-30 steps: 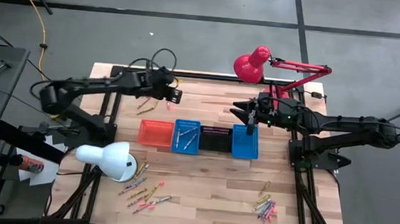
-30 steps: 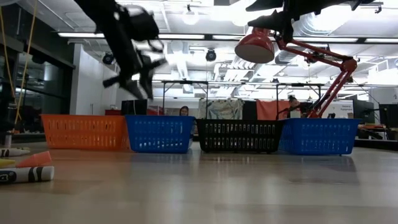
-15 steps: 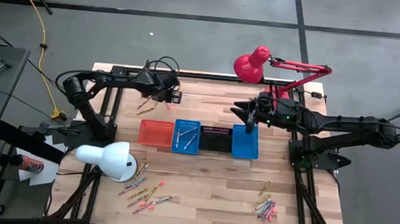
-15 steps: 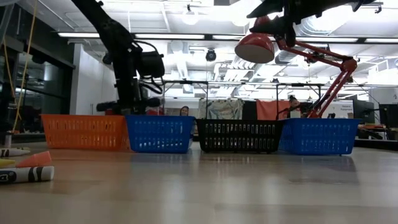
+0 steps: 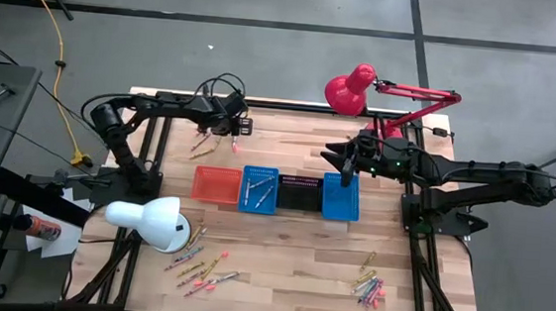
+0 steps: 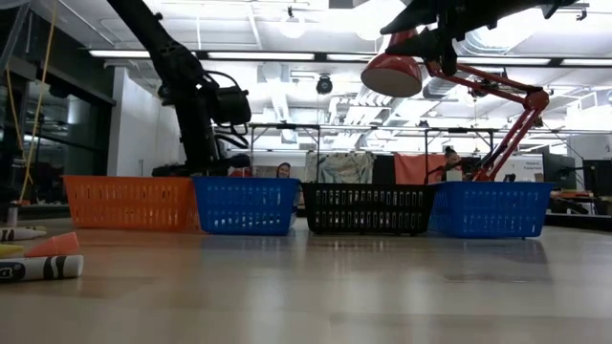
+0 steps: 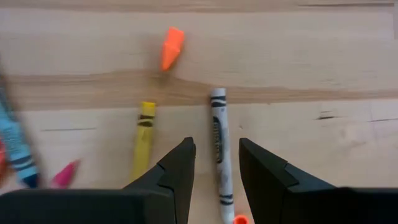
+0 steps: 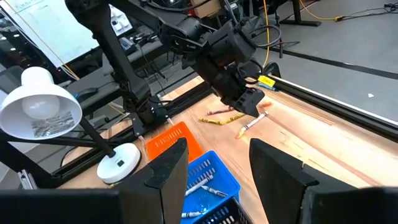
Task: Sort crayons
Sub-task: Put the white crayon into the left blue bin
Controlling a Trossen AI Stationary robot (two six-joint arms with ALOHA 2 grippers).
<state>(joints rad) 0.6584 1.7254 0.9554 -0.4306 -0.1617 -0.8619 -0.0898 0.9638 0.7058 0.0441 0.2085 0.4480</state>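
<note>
Wooden worktop (image 5: 281, 245) under two lamps: left tool (image 7: 216, 163), jaws apart, straddling a white crayon (image 7: 218, 134) for pickup; right tool (image 8: 215, 158) likewise apart, empty, above blue basket (image 5: 341, 196).

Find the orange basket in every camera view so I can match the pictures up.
High view: the orange basket ends the basket row on the picture's left, beside a blue basket.
Low view: orange basket at far left, touching the same blue basket.
Left wrist view: not in it.
Right wrist view: orange basket at centre, behind the blue basket.
Shared landmark: that blue basket.
</note>
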